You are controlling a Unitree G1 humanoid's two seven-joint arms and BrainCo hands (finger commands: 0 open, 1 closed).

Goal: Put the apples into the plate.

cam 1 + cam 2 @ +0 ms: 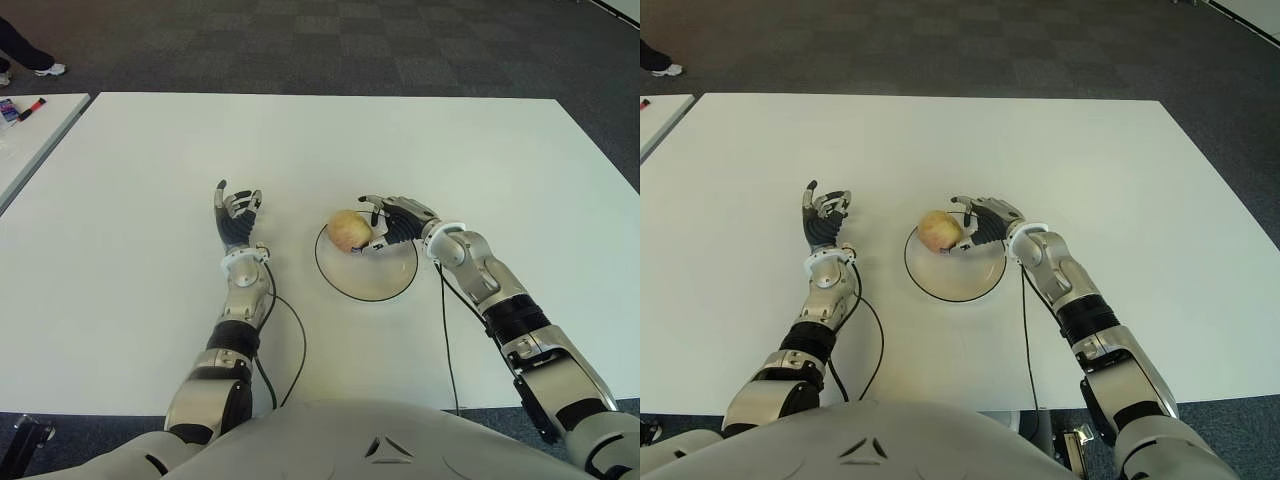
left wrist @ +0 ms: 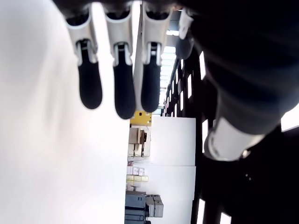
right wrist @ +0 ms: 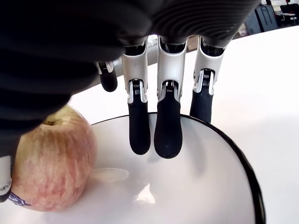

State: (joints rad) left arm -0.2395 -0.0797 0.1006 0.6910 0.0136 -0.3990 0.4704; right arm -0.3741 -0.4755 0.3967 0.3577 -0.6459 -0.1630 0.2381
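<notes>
- The left hand (image 1: 236,215) shows over the white rectangular table (image 1: 120,250), left of the plate, palm facing sideways towards the plate; its dark-tipped fingers (image 2: 117,88) are loosely extended and hold nothing.
- The round, yellow-red apple (image 1: 349,231) sits inside the white, black-rimmed round plate (image 1: 385,292), at its left edge.
- The right hand (image 1: 398,222) is over the plate just right of the apple; its fingers (image 3: 166,126) point nearly level to the left, parted from the fruit, gripping nothing.
- Judged by looks, the apple is firm, moderately heavy, smooth-skinned and likely to roll; a wrap around its widest girth would hold best.
</notes>
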